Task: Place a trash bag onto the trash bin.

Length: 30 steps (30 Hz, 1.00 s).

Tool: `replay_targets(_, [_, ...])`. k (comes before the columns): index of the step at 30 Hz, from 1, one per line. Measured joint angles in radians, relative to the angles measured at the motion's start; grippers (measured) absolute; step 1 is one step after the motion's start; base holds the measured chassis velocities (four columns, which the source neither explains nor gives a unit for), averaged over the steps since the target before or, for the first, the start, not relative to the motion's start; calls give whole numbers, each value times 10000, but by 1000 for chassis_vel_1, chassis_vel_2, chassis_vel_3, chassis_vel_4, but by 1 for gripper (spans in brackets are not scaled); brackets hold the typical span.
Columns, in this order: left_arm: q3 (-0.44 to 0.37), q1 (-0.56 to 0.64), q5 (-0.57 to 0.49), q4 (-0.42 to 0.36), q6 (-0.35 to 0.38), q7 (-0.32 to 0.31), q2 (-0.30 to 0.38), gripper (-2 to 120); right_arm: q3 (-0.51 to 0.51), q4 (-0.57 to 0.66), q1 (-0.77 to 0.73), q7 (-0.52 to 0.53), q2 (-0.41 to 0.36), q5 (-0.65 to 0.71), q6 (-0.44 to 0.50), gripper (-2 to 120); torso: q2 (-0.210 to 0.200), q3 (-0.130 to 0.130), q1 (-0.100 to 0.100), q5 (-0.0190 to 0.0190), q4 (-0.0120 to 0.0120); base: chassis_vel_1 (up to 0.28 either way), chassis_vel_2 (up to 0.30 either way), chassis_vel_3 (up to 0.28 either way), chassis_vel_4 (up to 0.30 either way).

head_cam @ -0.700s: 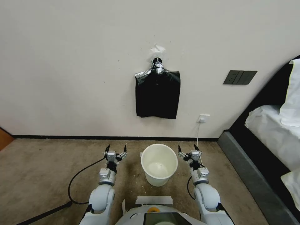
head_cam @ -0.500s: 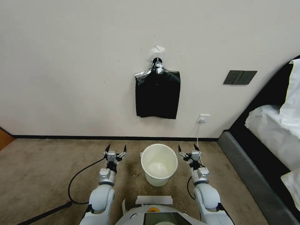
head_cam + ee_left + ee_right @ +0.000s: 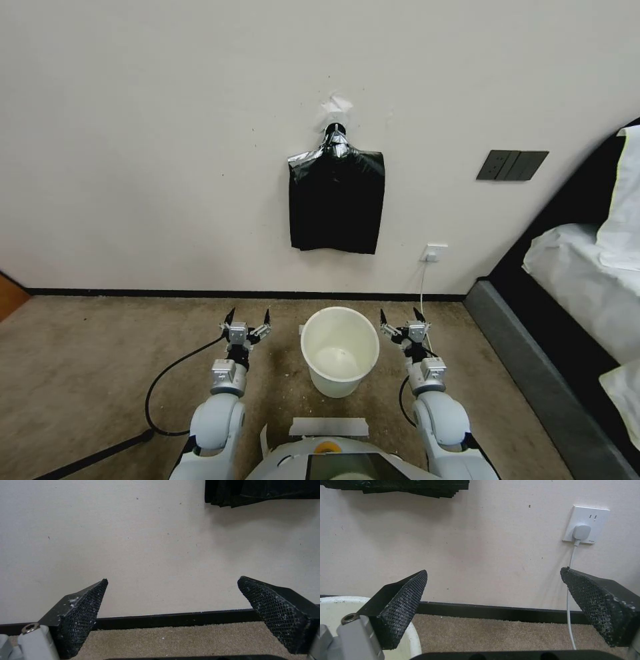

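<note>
I am looking down from the robot's head at a carpeted floor meeting a pale wall. The trash bin (image 3: 339, 350), a small cream-white bucket, stands upright and empty on the carpet directly in front of me, between my two arms. My left gripper (image 3: 247, 319) hovers just beside the bin on its left, fingers spread wide apart and holding nothing. My right gripper (image 3: 403, 317) hovers just beside the bin on its right, its fingers equally wide apart and empty. On the far wall, above the bin and well apart from both grippers, hangs a flat bundle of black bags (image 3: 337, 199), pinched together at the top on a wall hook (image 3: 335, 127). I see no single loose trash bag, so I judge the work has not really begun and the first step is drawing one bag from that bundle. To do it well, I would raise one arm toward the bundle's lower edge, where the left wrist view shows layered sheets, and pinch only the outermost layer, pulling gently so the rest stay hung. A white cord (image 3: 570, 610) runs down from a wall outlet (image 3: 585, 524) on the right; I would keep my right arm clear of it.
</note>
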State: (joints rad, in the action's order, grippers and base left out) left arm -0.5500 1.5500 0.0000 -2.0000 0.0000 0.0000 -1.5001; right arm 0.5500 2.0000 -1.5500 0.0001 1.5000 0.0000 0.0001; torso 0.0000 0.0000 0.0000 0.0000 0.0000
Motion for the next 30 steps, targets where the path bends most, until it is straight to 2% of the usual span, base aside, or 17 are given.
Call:
replay_targets(5, [-327,15,-229,0,-180,50,79,100,-108,44,28,3,-129,-7,-34,100,0,0,0,-2,-6,0,0,0,0])
replay_targets(7, [-1021,47,-718,-6,-626,161,261,100,-752,415,222,63,-802,-134,-279,100,0,0,0,3,-4,0,0,0,0])
replay_targets(8, [-1569,76,-1116,-10,-973,253,401,100,-1231,717,385,108,-1351,-241,-445,100,0,0,0,-7,12,0,0,0,0])
replay_targets(10, [-1882,96,-1347,-11,-1175,305,480,100,-1410,825,442,132,-1563,-285,-515,100,0,0,0,-7,12,0,0,0,0])
replay_targets(12, [-2506,129,-1797,-18,-1571,408,645,100,-1639,809,569,100,-1818,-17,-621,100,0,0,-1,2,-3,0,0,0,0])
replay_targets(13, [-2830,147,-2040,-29,-1801,466,728,100,-1764,727,796,81,-1989,397,-692,100,0,0,0,5,2,0,0,0,0])
replay_targets(16, [-2896,156,-2104,-29,-1849,487,744,100,-1744,673,970,98,-2070,562,-701,100,0,0,0,-6,1,0,0,0,0])
replay_targets(22, [-2905,159,-2140,-30,-1862,506,753,100,-1594,623,1269,401,-2277,1135,-627,100,0,0,0,0,-2,0,0,0,0])
replay_targets(24, [-2819,221,-2647,-44,-1897,804,895,100,-1684,654,1557,527,-2427,2161,-472,100,0,0,0,0,-2,0,0,0,0])
replay_targets(25, [-2819,221,-2647,-44,-1897,804,895,100,-1684,654,1557,527,-2427,2161,-472,100,0,0,0,0,-2,0,0,0,0])
replay_targets(28, [-2410,413,-4082,-110,-1948,1704,1298,100,-2137,692,2507,682,-2763,4356,-228,100,0,0,0,0,-1,0,0,0,0])
replay_targets(30, [-2351,443,-4304,-123,-1957,1840,1358,100,-2260,664,2820,729,-2857,4787,-205,100,0,0,0,1,-3,0,0,0,0])
